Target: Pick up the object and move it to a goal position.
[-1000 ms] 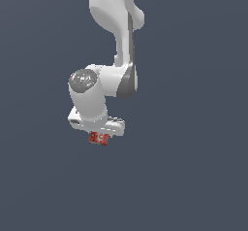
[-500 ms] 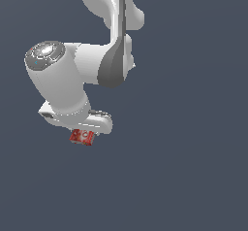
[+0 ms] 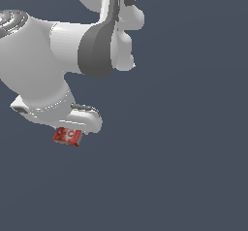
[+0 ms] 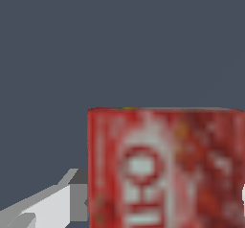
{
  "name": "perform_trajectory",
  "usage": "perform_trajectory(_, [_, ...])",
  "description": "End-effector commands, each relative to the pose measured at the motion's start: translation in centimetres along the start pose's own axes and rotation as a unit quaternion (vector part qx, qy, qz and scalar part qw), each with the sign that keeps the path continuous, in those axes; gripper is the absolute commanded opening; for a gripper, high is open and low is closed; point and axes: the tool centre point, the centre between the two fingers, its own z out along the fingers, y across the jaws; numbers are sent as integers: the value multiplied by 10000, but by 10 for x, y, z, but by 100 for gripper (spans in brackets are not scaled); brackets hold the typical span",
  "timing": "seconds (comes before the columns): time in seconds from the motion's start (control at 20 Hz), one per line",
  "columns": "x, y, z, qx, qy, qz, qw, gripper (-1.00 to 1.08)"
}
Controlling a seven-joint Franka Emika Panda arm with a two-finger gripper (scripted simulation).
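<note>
Flat red box [image 3: 67,136] (white lettering, blurred), pinched in gripper [image 3: 69,133].

Glossy white rounded arm [image 3: 43,65] links with dark grey joint bands.

You've got open dark-grey space on every side of the gripper [image 3: 68,130] and below it; nothing else stands in the scene. Only the red box [image 3: 67,136] hangs under the hand, filling the wrist view up close.

The tool [image 3: 68,134] carrying the red box [image 3: 67,137] has swung toward the exterior view's left.
</note>
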Motion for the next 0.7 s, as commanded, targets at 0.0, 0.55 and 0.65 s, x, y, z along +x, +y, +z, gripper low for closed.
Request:
perform_trajectory(0.0, [4, 3, -8, 1, -5, -2, 10000, -100])
perform_trajectory(0.55, [12, 8, -21, 1, -5, -2, 10000, -100])
perform_trajectory(0.65, [13, 8, -21, 1, -5, -2, 10000, -100])
